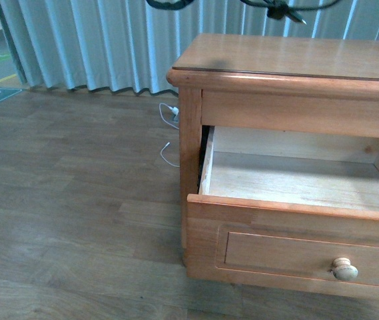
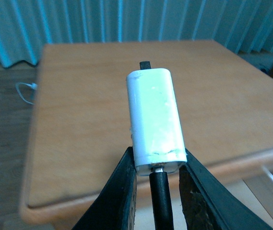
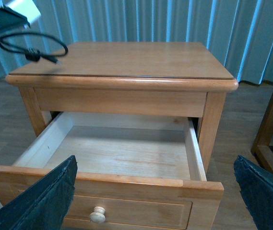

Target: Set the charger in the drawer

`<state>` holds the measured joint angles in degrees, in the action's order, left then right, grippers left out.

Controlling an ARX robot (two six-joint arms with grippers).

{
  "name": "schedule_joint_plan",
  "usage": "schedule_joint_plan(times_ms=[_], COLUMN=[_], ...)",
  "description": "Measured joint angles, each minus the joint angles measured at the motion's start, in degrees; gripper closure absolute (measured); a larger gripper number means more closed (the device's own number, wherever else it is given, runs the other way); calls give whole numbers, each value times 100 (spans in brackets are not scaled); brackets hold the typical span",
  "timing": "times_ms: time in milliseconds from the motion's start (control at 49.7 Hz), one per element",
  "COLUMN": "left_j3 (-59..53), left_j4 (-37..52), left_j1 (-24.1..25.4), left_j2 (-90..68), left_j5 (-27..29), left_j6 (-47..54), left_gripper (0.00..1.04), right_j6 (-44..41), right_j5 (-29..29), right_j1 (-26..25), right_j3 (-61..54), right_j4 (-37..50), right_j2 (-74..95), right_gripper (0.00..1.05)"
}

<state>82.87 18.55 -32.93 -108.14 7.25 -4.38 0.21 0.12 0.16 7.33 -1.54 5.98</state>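
Left fingers (image 2: 118,191) tight on charger (image 2: 153,115) at cable end, long axis outward; right fingers (image 3: 40,201) apart.

The drawer (image 1: 296,180) is shared by front and right-wrist views; the cabinet top (image 2: 88,120) is seen closely beyond the left jaws.

drawer (image 1: 296,208) pulled out, bare inside, open from above, cabinet top (image 1: 289,57) overhangs its rear at 12 o'clock, side walls at 3 and 9, white cable (image 1: 174,115) on floor beyond 9
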Motion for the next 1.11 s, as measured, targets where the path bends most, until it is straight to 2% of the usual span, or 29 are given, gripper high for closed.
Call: schedule_joint_plan(times_ms=[141,302,906,946,1107], left_j3=[-529,-579,763,848,984], left_j4=[57,39,-542,-560,-564], left_j1=[-380,-608,-645,-636,-619], left_j2=[-109,-505,-2352,-2398,-2446], left_j5=[-94,-70,507,540,739], left_j6=[28,-37,-1058,-1102,-1128], left_gripper=[82,82,82,79,56], right_j6=[0,0,0,0,0], right_j5=[0,0,0,0,0], right_j1=[0,0,-2,-2,-2], right_j3=[0,0,0,0,0], right_j4=[0,0,0,0,0], right_j2=[0,0,0,0,0], right_gripper=[8,8,8,8,8])
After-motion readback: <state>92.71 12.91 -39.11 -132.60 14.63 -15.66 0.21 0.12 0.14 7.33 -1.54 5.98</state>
